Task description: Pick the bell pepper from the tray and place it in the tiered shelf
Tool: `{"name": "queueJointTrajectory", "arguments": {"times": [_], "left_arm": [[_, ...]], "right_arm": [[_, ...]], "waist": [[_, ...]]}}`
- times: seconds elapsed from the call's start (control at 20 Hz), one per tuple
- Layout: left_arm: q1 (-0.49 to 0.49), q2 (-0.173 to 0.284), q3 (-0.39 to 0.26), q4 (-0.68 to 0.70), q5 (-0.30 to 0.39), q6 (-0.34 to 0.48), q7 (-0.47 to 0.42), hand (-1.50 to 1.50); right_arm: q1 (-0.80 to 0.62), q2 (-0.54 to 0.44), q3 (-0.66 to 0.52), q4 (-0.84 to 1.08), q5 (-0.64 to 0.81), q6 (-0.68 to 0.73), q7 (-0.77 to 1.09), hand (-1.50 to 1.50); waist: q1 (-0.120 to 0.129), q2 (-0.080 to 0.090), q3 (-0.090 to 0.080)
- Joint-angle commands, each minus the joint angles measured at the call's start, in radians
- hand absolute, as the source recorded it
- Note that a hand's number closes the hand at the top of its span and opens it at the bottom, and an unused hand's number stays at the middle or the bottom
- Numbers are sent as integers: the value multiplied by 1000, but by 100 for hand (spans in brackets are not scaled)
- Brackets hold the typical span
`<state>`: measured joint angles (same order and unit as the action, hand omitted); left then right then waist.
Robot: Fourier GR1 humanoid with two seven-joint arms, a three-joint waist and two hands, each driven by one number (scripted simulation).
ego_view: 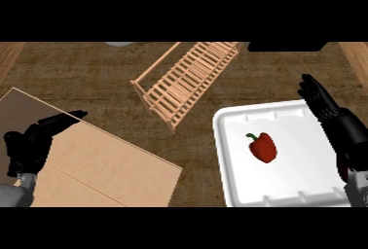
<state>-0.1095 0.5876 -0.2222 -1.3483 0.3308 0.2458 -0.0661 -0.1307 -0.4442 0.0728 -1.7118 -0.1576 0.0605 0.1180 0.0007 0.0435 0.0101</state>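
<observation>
Right hand (332, 116) at right edge of frame, fingers straight and released, raised beside the white tray (237, 189), poised for approach. Red bell pepper (264, 147) lying ungrasped at tray centre, lower right. Wooden tiered shelf (185, 78), top centre, awaiting delivery. Left hand (32, 141), lower left, relaxed, holding nothing, over a cardboard box (108, 170).

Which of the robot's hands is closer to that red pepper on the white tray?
The right. The right hand hangs open over the tray's right edge, just up and right of the bell pepper. The left hand is far off at the view's left, over a cardboard box.
</observation>
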Motion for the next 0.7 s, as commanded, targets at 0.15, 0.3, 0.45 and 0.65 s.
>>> {"name": "queueJointTrajectory", "arguments": {"times": [0.15, 0.3, 0.45, 0.65], "left_arm": [[23, -28, -95, 0, -8, -1, 5, 0], [50, -3, -121, -7, 65, -45, 14, 0], [46, -58, -203, -8, 47, -28, 7, 0], [21, -27, -210, -31, 66, -19, 39, 0]], "right_arm": [[48, -104, -143, 135, 154, -111, -19, -150], [119, -327, -184, 206, 388, -167, 87, -150], [83, -72, -247, 302, 201, -266, 18, 150], [109, 10, -201, 324, 95, -123, -216, -150]], "waist": [[-13, -40, -9], [-53, -16, -26], [-13, -36, -8], [-7, -42, -7]]}}
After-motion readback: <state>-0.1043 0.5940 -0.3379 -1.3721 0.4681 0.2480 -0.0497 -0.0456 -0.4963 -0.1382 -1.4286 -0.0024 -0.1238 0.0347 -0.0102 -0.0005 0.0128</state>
